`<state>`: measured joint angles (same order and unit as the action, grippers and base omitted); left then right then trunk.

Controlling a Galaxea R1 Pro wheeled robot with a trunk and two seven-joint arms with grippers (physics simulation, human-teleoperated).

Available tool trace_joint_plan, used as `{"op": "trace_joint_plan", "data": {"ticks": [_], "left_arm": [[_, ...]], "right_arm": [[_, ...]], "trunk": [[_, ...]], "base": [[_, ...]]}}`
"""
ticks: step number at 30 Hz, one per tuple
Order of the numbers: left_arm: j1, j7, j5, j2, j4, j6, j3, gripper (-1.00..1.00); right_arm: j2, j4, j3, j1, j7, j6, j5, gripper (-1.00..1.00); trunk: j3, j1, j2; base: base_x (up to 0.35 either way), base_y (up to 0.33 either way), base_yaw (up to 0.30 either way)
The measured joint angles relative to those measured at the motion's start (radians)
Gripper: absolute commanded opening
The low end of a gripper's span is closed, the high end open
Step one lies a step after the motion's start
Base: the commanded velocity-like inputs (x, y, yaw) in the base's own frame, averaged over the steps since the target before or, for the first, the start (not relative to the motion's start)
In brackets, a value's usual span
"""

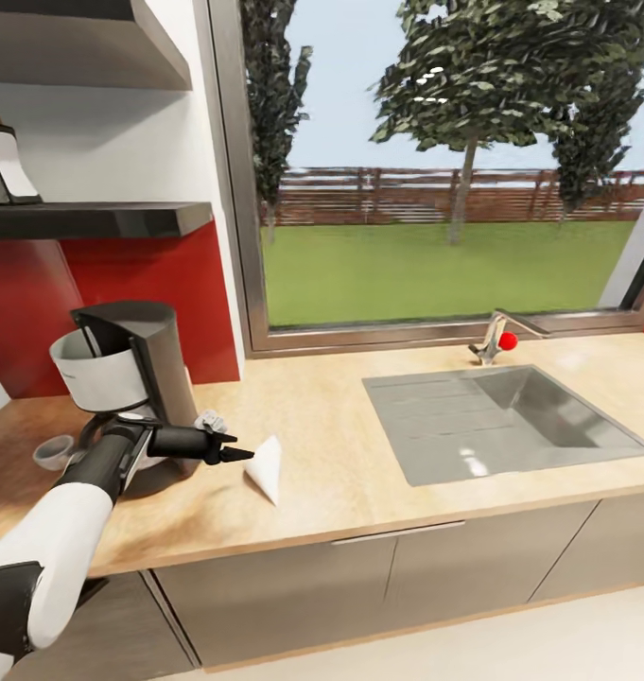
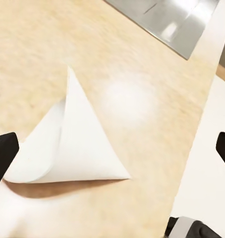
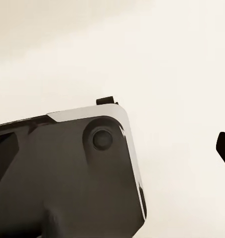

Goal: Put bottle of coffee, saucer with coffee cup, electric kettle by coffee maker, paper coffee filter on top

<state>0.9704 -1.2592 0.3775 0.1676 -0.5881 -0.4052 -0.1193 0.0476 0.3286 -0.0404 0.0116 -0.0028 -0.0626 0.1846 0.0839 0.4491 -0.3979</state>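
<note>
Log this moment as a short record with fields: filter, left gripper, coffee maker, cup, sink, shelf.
filter: paper coffee filter lying on its side on the kitchen countertop, right of the coffee maker
left gripper: left gripper open, at the filter, fingertips either side in the wrist view
cup: coffee cup on the counter left of the maker
sink: sink set in the counter, tap behind
shelf: kitchen shelf above the maker

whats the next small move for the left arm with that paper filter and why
Probably ease the left end effector forward and down so its fingers straddle the paper coffee filter, then close. The filter lies on its side on the kitchen countertop, just ahead of the open fingertips and not yet gripped. It belongs on top of the coffee maker standing just behind the arm.
</note>
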Motion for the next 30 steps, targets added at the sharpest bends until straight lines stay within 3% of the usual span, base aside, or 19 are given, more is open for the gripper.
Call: {"op": "trace_joint_plan", "data": {"ticks": [6,14,30], "left_arm": [[-0.018,0.0,-0.003,-0.001,-0.001,0.0,0.0,1.0],[-0.022,0.0,-0.002,0.0,-0.001,0.0,0.0,1.0],[-0.046,0.003,0.004,0.009,-0.007,0.001,0.001,1.0]], "right_arm": [[0.0,-0.001,0.0,0.0,0.0,0.0,0.0,1.0],[0.0,-0.001,0.0,0.0,-0.001,0.0,0.0,1.0],[0.002,-0.034,0.006,0.0,0.0,-0.001,0.0,1.0]], "trunk": [[0.0,0.0,0.0],[0.0,0.0,0.0],[0.0,0.0,0.0]], "base": [[0.135,0.0,-0.042],[0.009,0.0,-0.221],[0.0,0.0,-0.01]]}}
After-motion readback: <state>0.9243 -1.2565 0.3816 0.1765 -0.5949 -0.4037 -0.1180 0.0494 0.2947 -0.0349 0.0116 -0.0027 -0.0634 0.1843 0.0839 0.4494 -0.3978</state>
